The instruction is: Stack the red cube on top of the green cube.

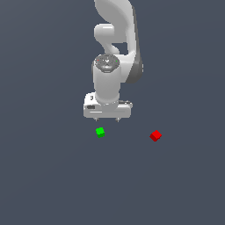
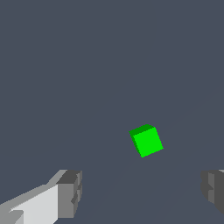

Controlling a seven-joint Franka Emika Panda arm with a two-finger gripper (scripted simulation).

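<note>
The white arm hung down from the far side of the scene, its wrist pointed at the table, a flat, plain dark grey surface. At its end the pincer hovered above the table with its two short fingertips pointing down; in the exterior view only their small tips showed under the broad white hand body. The jaws stood wide apart and held nothing. The wrist view bore this out: one grey finger pad showed at one side of the picture and the other at the opposite edge, with bare table between them.

The green cube lay on the table just on the near side of the pincer, slightly toward the exterior view's left of its midpoint, close under it but not touched by either finger. In the wrist view the green cube sat a little turned relative to the fingers, beyond the line between the two pads rather than between them.

The red cube lay on the table well apart from the green one, toward the exterior view's right and at about the same nearness. It also sat turned, so that a corner faced the camera. It did not show in the wrist view. The pincer was far nearer the green cube than the red one. Both cubes rested flat on the table, neither on the other.
</note>
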